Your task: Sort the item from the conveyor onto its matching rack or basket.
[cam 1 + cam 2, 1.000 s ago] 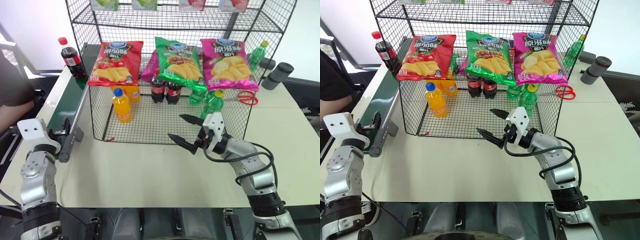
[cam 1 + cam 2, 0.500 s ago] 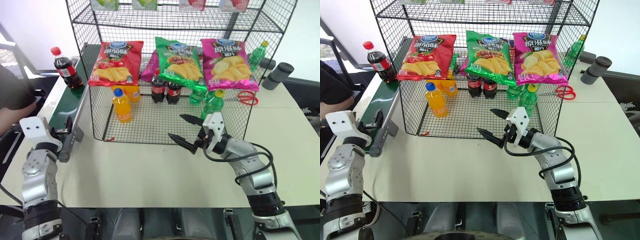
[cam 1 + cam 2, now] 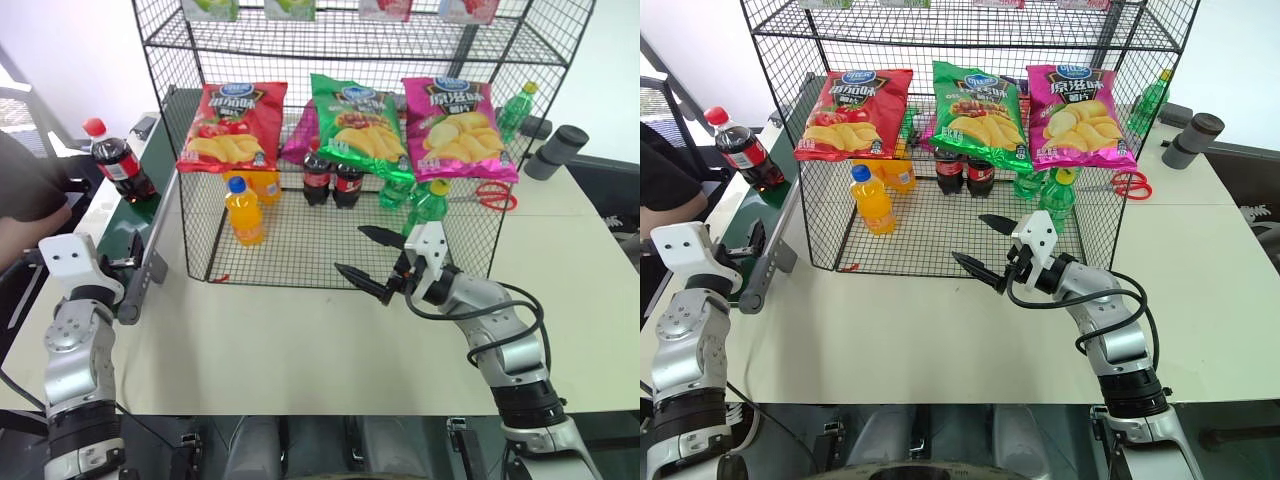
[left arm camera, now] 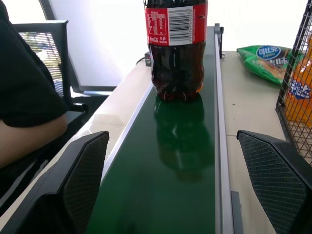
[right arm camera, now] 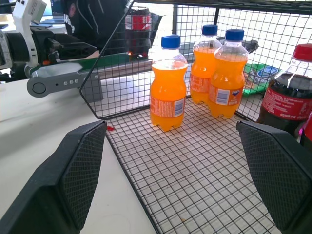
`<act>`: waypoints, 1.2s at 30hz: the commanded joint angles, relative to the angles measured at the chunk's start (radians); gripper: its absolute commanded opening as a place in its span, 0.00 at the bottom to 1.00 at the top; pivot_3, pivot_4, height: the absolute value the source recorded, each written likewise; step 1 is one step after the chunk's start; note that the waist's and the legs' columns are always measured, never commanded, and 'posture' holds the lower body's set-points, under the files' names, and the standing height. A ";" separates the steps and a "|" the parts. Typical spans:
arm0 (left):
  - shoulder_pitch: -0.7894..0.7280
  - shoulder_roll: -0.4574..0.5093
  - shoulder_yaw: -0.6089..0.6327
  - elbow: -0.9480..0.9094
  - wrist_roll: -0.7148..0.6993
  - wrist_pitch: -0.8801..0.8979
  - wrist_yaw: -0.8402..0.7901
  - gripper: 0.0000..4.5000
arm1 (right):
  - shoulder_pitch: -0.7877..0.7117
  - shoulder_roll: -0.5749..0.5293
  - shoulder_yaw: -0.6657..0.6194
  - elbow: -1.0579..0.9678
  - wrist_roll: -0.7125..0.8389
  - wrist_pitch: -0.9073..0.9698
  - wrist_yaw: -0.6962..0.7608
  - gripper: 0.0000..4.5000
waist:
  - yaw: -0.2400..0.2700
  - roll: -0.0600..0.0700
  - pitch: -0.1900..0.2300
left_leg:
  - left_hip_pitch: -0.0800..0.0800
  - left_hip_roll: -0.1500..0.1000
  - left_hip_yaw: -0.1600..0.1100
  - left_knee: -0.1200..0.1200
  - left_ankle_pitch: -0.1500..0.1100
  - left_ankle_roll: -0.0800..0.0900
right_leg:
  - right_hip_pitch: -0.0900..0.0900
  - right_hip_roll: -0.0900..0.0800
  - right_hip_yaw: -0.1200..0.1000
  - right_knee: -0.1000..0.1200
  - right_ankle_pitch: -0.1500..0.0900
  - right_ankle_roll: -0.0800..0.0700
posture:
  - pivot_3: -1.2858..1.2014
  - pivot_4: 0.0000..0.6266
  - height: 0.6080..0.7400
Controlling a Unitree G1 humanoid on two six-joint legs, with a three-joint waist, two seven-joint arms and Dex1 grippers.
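A small cola bottle [image 3: 112, 160] with a red cap and red label stands upright on the dark green conveyor [image 3: 138, 218], up the belt from my left gripper [image 3: 133, 252]. In the left wrist view the cola bottle [image 4: 176, 48] is straight ahead of the open left gripper [image 4: 171, 141], well apart from its fingers. The black wire rack [image 3: 300, 255] stands mid-table. Two cola bottles [image 3: 332, 180] stand on its grid floor. My right gripper [image 3: 358, 255] hovers open at the rack's front edge, holding nothing.
Three chip bags [image 3: 350, 120] lean on the rack's tier above orange-drink bottles [image 3: 244, 210] and green bottles [image 3: 425, 200]. Red scissors [image 3: 488, 196] and a grey cylinder [image 3: 555, 150] lie at the right. A seated person's dark sleeve [image 3: 30, 190] is beside the conveyor.
The cola bottle has travelled down the belt toward my left gripper. Both arms have stayed still.
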 commanded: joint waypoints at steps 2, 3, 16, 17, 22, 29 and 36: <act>-0.002 0.009 0.011 -0.008 -0.001 -0.030 0.002 1.00 | -0.013 0.008 -0.007 -0.013 0.004 -0.022 -0.001 0.98 | 0.000 0.000 0.000 | 0.000 0.000 0.000 0.000 0.000 0.000 | 0.000 0.000 0.000 0.000 0.000 0.000 | 0.52 0.24 1.00; -0.002 0.009 0.011 -0.007 -0.002 -0.031 0.002 1.00 | -0.012 0.008 -0.006 -0.012 0.003 -0.022 -0.001 0.98 | 0.000 0.000 0.000 | 0.000 0.000 0.000 0.000 0.000 0.000 | 0.000 0.000 0.000 0.000 0.000 0.000 | 0.52 0.24 1.00; -0.008 0.005 0.029 0.008 -0.015 -0.033 0.018 1.00 | -0.008 0.018 -0.001 -0.011 -0.004 -0.023 0.001 0.98 | 0.000 0.000 0.000 | 0.000 0.000 0.000 0.000 0.000 0.000 | 0.000 0.000 0.000 0.000 0.000 0.000 | 0.52 0.24 1.00; -0.010 0.004 0.034 0.011 -0.019 -0.033 0.022 1.00 | -0.008 0.019 -0.001 -0.011 -0.004 -0.022 0.002 0.98 | 0.000 0.000 0.000 | 0.000 0.000 0.000 0.000 0.000 0.000 | 0.000 0.000 0.000 0.000 0.000 0.000 | 0.52 0.24 1.00; -0.010 0.010 0.039 0.018 -0.022 -0.042 0.019 1.00 | -0.010 0.020 0.000 -0.007 -0.005 -0.023 0.005 0.98 | 0.000 0.000 0.000 | 0.000 0.000 0.000 0.000 0.000 0.000 | 0.000 0.000 0.000 0.000 0.000 0.000 | 0.52 0.24 1.00; -0.006 0.012 0.042 0.022 -0.024 -0.061 0.020 0.94 | -0.005 0.018 0.000 -0.013 0.000 -0.018 0.012 1.00 | 0.000 0.000 0.000 | 0.000 0.000 0.000 0.000 0.000 0.000 | 0.000 0.000 0.000 0.000 0.000 0.000 | 0.52 0.24 1.00; 0.003 0.016 0.042 0.018 -0.019 -0.063 0.023 0.61 | 0.003 0.015 0.005 -0.023 0.001 -0.013 0.020 1.00 | 0.002 0.000 0.000 | 0.000 0.000 0.000 0.000 0.000 0.000 | 0.000 -0.001 0.000 0.000 0.000 0.000 | 0.52 0.24 1.00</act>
